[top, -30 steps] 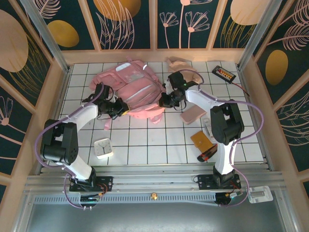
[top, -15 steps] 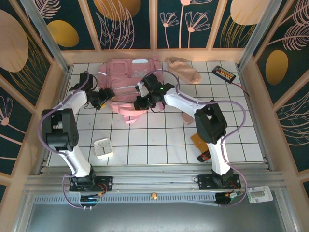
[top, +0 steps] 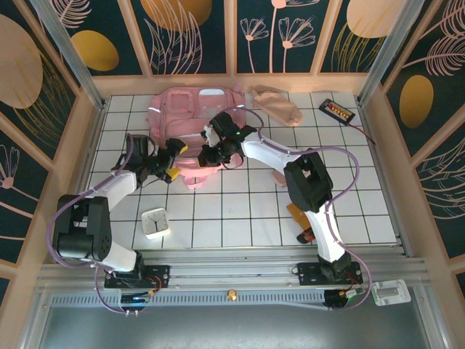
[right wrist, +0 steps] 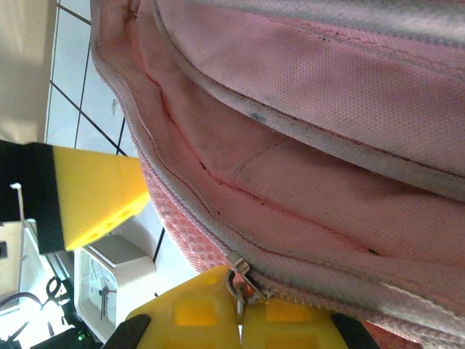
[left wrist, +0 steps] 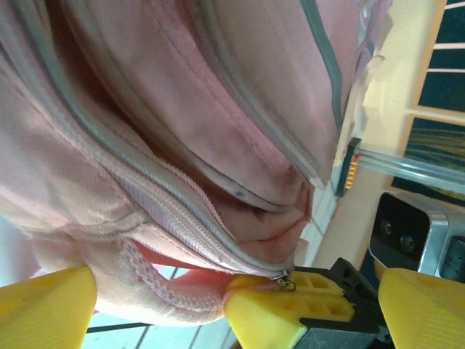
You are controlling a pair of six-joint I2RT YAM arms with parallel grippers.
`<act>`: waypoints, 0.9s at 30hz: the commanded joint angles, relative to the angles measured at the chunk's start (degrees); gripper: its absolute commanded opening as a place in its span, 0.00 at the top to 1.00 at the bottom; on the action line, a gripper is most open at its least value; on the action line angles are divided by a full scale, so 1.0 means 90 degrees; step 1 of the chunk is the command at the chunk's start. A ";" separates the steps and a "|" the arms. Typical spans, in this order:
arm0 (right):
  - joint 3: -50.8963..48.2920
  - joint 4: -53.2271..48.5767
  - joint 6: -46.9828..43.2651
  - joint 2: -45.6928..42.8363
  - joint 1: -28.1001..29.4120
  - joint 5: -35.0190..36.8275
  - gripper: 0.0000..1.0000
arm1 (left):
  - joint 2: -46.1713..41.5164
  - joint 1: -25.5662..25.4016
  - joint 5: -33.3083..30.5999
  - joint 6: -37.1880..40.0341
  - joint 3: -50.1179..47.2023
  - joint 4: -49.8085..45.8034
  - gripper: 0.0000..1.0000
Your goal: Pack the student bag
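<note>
Opening the student bag (top: 192,116) for packing, judged the step in hand. Bag flat on the table (top: 240,211), its near edge right at both hands and its bulk stretching away ahead of them. Right hand (top: 206,155) clenched on the zip edge, with the metal slider (right wrist: 237,285) right at its fingertips. Left hand (top: 172,158) released and spread wide, its fingers (left wrist: 43,302) straddling the bag's lower seam and the right hand's tip, apparently touching neither. Extent of the opening so far not clear. For a clean pull: hold the right pinch firm as the anchor. Bring the left hand forward onto the loose lip just above the zip track (left wrist: 189,222), not onto the corded piping (left wrist: 156,291) below it. Close fully on a single layer of fabric before pulling. Then draw away from the right hand along the line of the zip, low to the table, to avoid lifting the soft shell or folding it over the mouth. Likely faults: pinching both layers together, or nipping the right fingertip lying midway between the open left fingers.
</note>
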 commanded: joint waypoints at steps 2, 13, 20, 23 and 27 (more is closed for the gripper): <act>0.0052 0.0240 -0.0035 -0.0117 0.0131 -0.0205 1.00 | 0.0151 -0.0242 0.0063 -0.1662 -0.0583 0.1322 0.01; -0.0437 0.0375 -0.0069 -0.0406 0.0163 -0.0159 1.00 | 0.1176 -0.0558 -0.0433 -0.1922 -0.0340 0.1617 0.13; -0.1023 0.0378 -0.0107 -0.0807 -0.0049 0.0034 1.00 | 0.1342 -0.0556 -0.0485 -0.1279 0.0027 0.1135 0.87; -0.1308 0.0199 -0.0158 -0.1062 -0.0287 0.0266 1.00 | 0.1342 -0.0526 -0.0525 -0.0660 0.0333 0.0532 0.93; -0.1720 0.0011 -0.0281 -0.1410 -0.0763 0.0551 1.00 | 0.1336 -0.0491 -0.0633 0.0297 0.0708 -0.0392 0.94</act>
